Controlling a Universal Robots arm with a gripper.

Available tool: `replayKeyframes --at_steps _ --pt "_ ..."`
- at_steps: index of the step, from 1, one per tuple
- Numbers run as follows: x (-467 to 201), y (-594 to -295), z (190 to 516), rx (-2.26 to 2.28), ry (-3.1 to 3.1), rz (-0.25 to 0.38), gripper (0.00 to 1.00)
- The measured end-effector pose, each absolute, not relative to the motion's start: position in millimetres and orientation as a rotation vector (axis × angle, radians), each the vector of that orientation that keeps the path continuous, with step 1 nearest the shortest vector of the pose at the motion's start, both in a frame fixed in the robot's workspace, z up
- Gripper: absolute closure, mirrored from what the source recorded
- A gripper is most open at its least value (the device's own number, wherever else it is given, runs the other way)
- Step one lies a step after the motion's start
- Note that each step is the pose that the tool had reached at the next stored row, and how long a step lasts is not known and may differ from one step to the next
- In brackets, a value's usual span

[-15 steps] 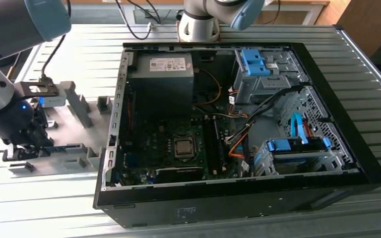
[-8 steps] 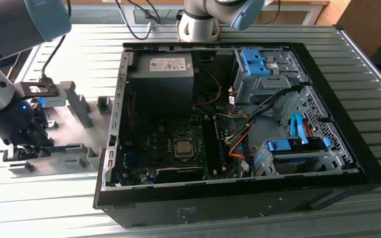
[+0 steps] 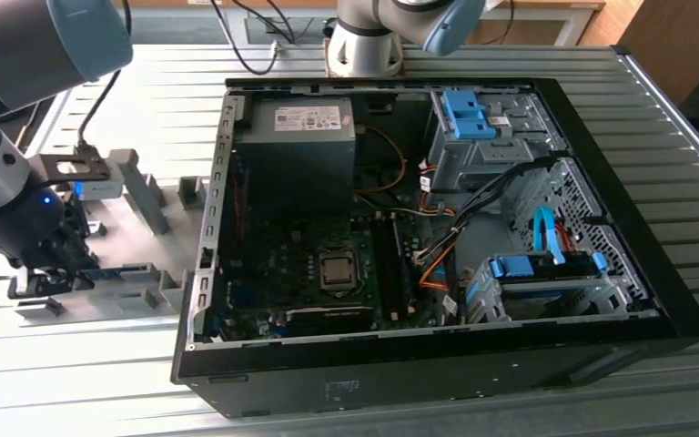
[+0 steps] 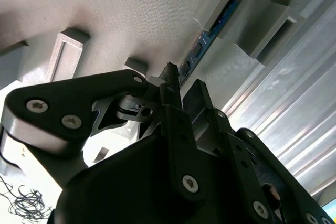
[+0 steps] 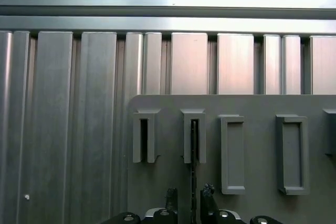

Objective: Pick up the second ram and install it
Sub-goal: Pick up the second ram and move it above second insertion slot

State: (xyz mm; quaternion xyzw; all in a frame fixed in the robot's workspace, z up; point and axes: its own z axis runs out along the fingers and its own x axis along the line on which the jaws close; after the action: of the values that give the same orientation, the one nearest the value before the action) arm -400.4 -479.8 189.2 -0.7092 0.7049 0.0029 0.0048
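The second ram [image 4: 208, 39] stands on edge in a slot of the grey holder [image 5: 236, 106], at the exterior view's left of the open computer case [image 3: 447, 378]; the gripper [image 5: 189, 192] straddles it, fingers apart on either side; it looks light, stiff, thin, yet fragile; I'd pinch its flat faces mid-length, gently and squarely.

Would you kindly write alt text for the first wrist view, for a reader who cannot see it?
The gripper is partly open, its fingers either side of the second ram, a thin stick seen edge-on, standing in one slotted block of a grey holder plate. Other slotted blocks stand in a row beside it, and the plate lies on a ribbed metal table.
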Motion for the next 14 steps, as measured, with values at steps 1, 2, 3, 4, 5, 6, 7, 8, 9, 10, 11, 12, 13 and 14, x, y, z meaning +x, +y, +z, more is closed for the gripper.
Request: replayKeyframes --at_steps 1,2,3,4,5,6,7,8,9,10,11,12,13,14 --pt "-400.4 -479.7 189.1 -2.221 2.208 0.009 0.69" --pt "-400.4 -479.7 188.9 -2.221 2.208 0.009 0.7" --pt "-400.6 -479.7 188.7 -2.221 2.208 0.009 0.7" --pt "-400.7 -479.7 188.5 -2.221 2.208 0.009 0.77" --pt "-400.9 -479.7 188.3 -2.221 2.208 0.009 0.77" --pt "-401.1 -479.7 188.1 -2.221 2.208 0.009 0.77" --pt "-401.7 -479.7 187.9 -2.22 2.208 0.009 0.77" --pt "-402.6 -479.7 187.8 -2.22 2.209 0.009 0.77" --pt "-403.3 -479.7 187.6 -2.219 2.21 0.009 0.77" --pt "-403.3 -479.6 187.5 -2.218 2.211 0.009 0.77" --pt "-403.3 -479.5 187.3 -2.217 2.212 0.009 0.77" --pt "-403.4 -479.5 187.2 -2.216 2.213 0.009 0.77" --pt "-403.4 -479.4 186.9 -2.215 2.214 0.009 0.77" --pt "-403.4 -479.0 186.7 -2.215 2.214 0.009 0.77"
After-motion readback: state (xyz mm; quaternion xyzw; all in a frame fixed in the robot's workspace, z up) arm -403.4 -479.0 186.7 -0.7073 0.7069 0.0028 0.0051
